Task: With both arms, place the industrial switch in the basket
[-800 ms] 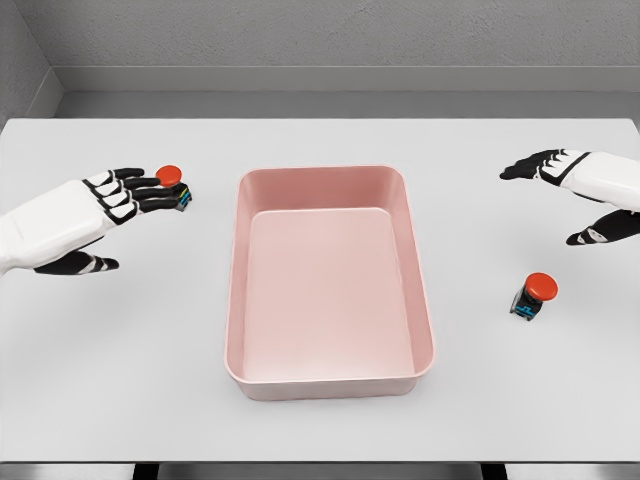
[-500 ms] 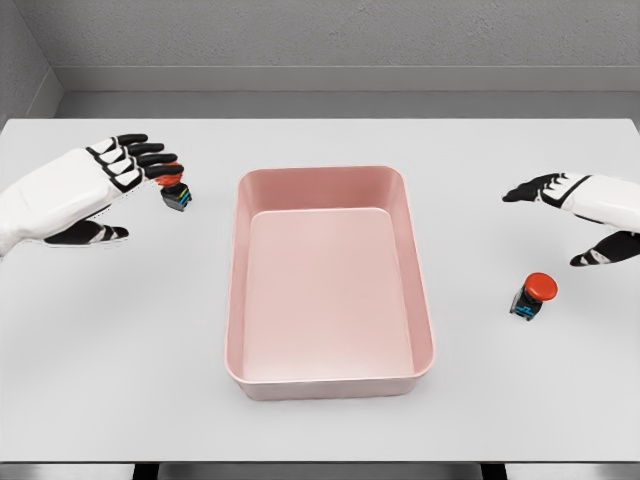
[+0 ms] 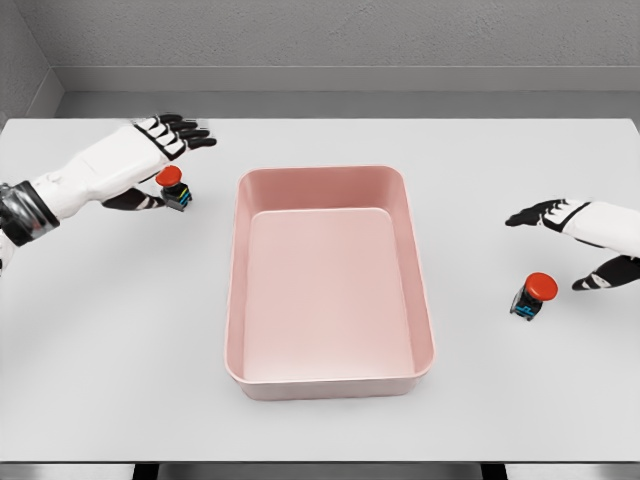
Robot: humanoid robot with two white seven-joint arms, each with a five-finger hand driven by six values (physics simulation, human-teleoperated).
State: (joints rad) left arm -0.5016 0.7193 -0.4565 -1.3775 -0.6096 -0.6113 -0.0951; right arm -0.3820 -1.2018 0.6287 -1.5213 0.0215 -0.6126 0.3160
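Pink basket (image 3: 330,375) at the middle of the white table (image 3: 120,380), holding nothing. Left of it, a red-capped switch (image 3: 173,187) standing on the table, just under the left hand (image 3: 150,145): fingers spread flat above it, thumb low beside it, gripping nothing. To the right, a second switch (image 3: 532,296) on the table, near the right hand (image 3: 585,225), likewise open, fingers stretched out, thumb hanging apart, clear of the red cap
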